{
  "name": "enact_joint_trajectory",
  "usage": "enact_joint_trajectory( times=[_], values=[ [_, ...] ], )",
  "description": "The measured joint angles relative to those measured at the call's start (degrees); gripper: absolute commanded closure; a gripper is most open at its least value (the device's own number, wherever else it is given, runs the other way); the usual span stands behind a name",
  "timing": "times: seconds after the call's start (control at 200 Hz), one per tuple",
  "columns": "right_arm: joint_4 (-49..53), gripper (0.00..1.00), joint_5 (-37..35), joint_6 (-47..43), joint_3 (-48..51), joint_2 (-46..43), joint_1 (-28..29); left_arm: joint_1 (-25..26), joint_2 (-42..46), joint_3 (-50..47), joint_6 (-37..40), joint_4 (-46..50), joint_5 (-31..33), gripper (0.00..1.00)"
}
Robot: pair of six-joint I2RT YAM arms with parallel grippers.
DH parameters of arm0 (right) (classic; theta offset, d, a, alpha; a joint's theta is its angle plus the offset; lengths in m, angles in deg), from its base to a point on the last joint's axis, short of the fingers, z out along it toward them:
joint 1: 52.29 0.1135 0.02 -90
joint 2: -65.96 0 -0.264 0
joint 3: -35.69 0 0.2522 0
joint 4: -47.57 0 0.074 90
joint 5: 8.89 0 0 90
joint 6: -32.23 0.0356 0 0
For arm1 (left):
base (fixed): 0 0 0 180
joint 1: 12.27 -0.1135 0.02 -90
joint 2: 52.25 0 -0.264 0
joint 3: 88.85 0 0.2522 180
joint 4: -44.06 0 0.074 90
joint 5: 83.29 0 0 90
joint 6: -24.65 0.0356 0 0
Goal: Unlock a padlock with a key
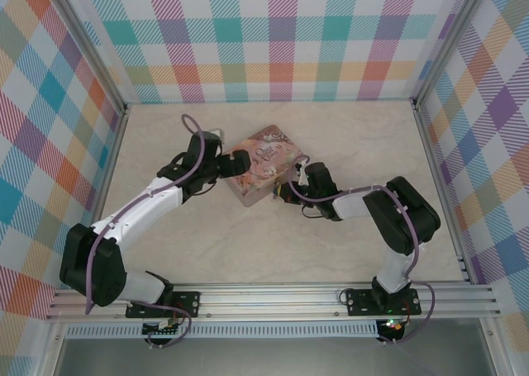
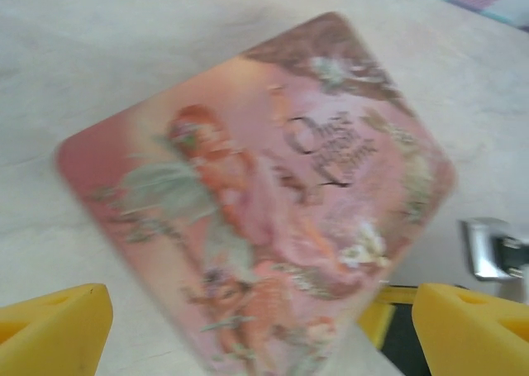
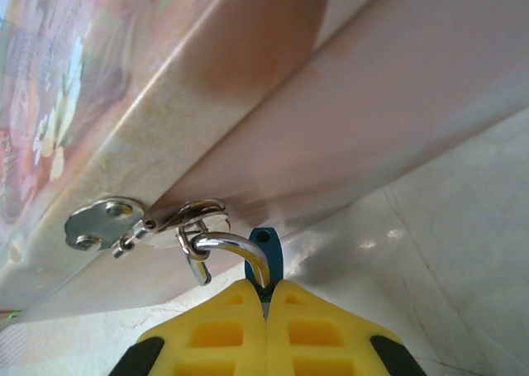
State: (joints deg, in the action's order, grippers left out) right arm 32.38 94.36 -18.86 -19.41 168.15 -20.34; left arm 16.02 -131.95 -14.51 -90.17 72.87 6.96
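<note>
Plaid walls in pastel checks ring a pale marbled table. At its centre lies a pink pictured tin, turned cornerwise. The left arm reaches to the tin's 9 o'clock. The left gripper has its yellow fingers spread wide apart, holding nothing, the lid between them in the wrist view. The right arm comes in at the tin's 5 o'clock. The right gripper has its fingers pressed together on the padlock, whose blue body pokes out at their 12 o'clock. Its silver shackle hooks through the latch on the tin's side wall.
</note>
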Motion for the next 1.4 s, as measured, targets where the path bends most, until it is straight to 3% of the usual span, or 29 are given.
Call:
enact_joint_trajectory(
  times=[0.2,0.43,1.03,1.4],
  values=[
    [2.7,0.93,-1.6,0.1,-0.9,-0.6,0.0,4.7,-6.8,6.3,1.2,-0.3,-0.6,0.1],
    [3.2,0.92,-1.5,2.3,-0.8,-1.2,-0.4,5.6,-12.4,6.3,2.0,1.0,0.1,0.11],
    [7.7,0.92,-2.1,14.2,-3.3,-1.9,-2.6,7.1,-12.4,-1.0,-0.7,-7.4,1.0,0.11],
    [15.0,0.92,-1.2,13.0,-8.5,-1.8,-4.4,7.3,-11.3,-4.6,-2.3,-13.8,1.3,0.11]
  ],
)
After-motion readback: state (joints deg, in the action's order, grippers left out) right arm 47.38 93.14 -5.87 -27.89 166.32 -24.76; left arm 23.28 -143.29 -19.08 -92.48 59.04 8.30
